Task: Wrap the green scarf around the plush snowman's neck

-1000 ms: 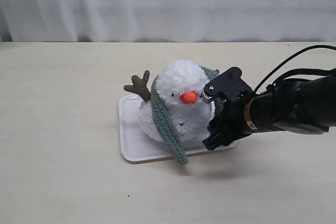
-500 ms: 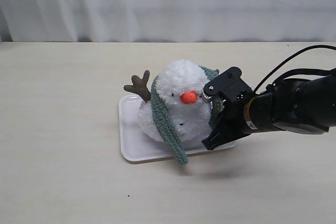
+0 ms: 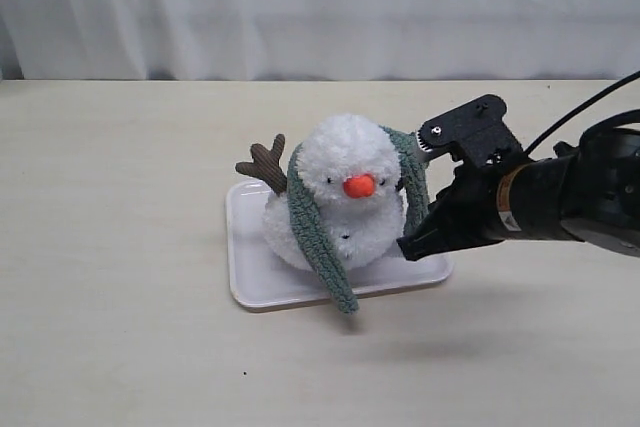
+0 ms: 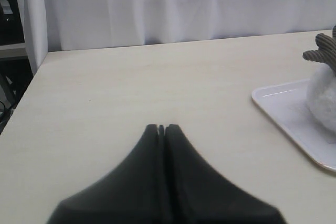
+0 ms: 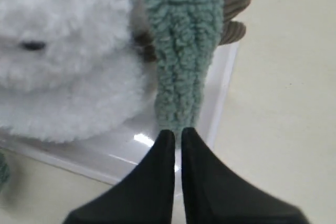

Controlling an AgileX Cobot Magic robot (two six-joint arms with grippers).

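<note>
A pale, matte wooden table (image 3: 120, 347) fills the scene, and nearest to us one rounded end of the green scarf (image 3: 318, 237) hangs over the front edge of a glossy white rectangular tray (image 3: 245, 247) with rounded corners. Just behind that, the right arm (image 3: 570, 197) reaches in low from the right side, its black body almost level and its wrist angled down toward the tray. The right gripper (image 3: 408, 245) sits at the tray's right edge, just beside the plush snowman (image 3: 345, 157). In the right wrist view we see its two black fingers pressed together on the narrowed tip of the scarf's other end, which runs straight up from the jaws along the snowman's side. The scarf is a fuzzy, looped grey-green knit strip; it passes behind the fluffy white head and comes down on both sides. The snowman sits upright on the tray with a round orange nose (image 3: 359, 186), tiny dark eyes and a brown ribbed twig arm (image 3: 265, 162). The left gripper (image 4: 161, 128) hovers over bare table well apart from the tray, jaws together on nothing. Farthest back hangs a white pleated curtain (image 3: 300, 7).
</note>
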